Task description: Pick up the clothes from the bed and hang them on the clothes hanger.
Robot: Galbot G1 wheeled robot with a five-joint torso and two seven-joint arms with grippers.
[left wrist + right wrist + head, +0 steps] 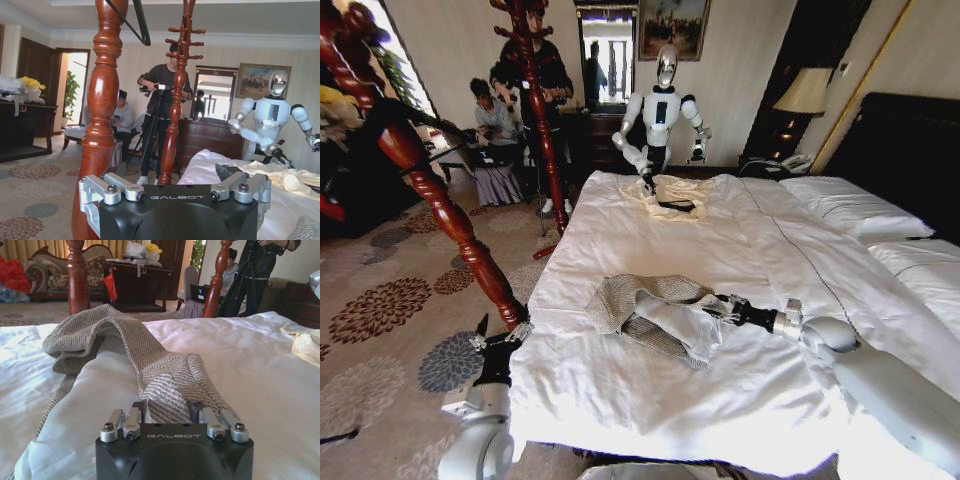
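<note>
The grey-beige woven jacket (650, 310) lies bunched in the middle of the bed's white duvet (720, 230). My right gripper (716, 304) reaches in from the right and is closing on a fold of the jacket (150, 365); in the right wrist view the fabric fills the gap in the gripper (167, 407). My left gripper (500, 335) hangs open and empty beside the bed's left edge, right by the red wooden coat stand post (450, 225). A slim black hanger (141, 25) hangs high on that stand, above the left gripper (175, 192).
A second white robot (662, 110) stands at the bed's far side, working on a cream garment (672, 193). White pillows (855, 205) lie at the right by the dark headboard. People with a tripod (542, 130) stand on the patterned carpet to the left.
</note>
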